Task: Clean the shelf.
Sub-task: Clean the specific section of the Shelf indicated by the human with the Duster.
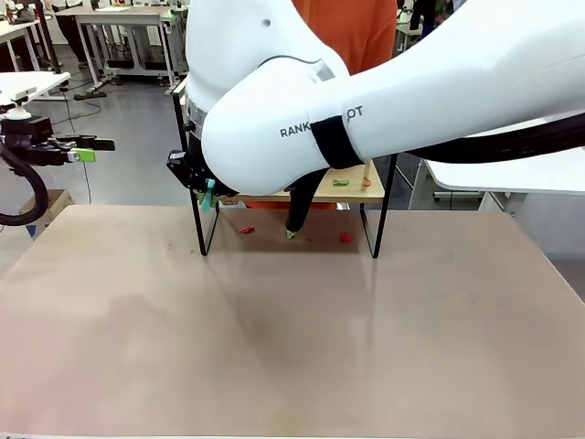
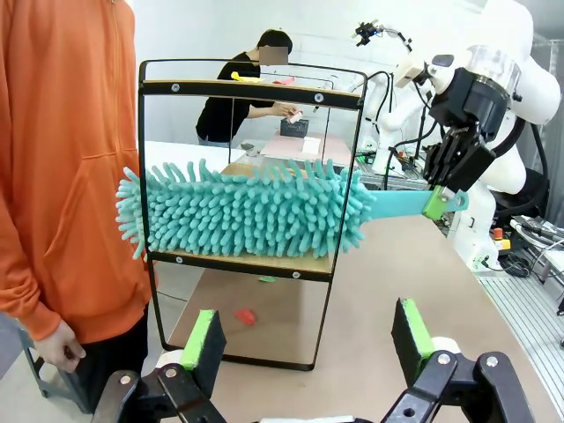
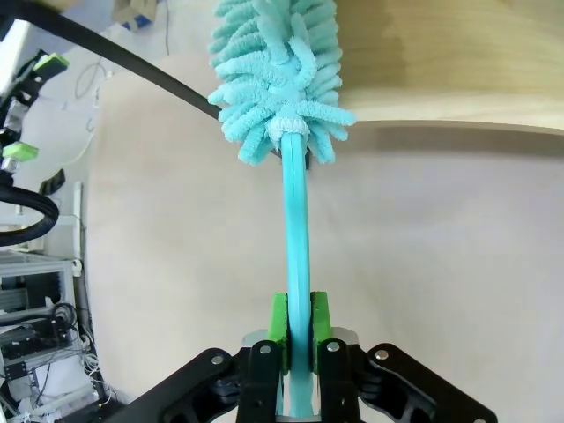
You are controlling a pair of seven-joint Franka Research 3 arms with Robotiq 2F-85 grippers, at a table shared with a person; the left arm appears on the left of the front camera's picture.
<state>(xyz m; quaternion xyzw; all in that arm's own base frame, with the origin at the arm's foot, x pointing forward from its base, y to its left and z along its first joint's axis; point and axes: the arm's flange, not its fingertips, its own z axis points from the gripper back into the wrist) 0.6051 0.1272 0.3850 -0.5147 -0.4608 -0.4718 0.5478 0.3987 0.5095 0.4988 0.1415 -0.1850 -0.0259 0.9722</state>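
The table point(image 1: 292, 347) takes up most of my front view, a wide tan top. My right arm point(image 1: 439, 82) crosses it from the right, its white bulk covering much of the shelf. A person point(image 2: 62, 176) in an orange hoodie stands at the far edge, just beside the shelf, one hand hanging low.

The shelf point(image 2: 251, 84) stands upright at the far middle of the table, with two wooden boards in a thin black frame. I see its black legs on the tabletop in the front view.

The duster point(image 2: 247, 211) is teal and shaggy. Its head lies lengthwise between the two boards, with the bristles down on the lower one and one end poking out past the frame toward the person. Its flat handle runs out the other side of the shelf.

My right claw point(image 3: 298, 317) is pinching that handle, with the green pads pressed flat on both sides of it. From the left wrist I see the same grip at the handle's end. My left claw point(image 2: 308, 339) is spread wide with nothing between the pads, held off to the left, well apart from the shelf and pointed at its side.

A red scrap point(image 2: 245, 315) lies on the table under the shelf, with a second one point(image 1: 246, 230) near it. A green scrap point(image 1: 341, 182) sits on the lower board.
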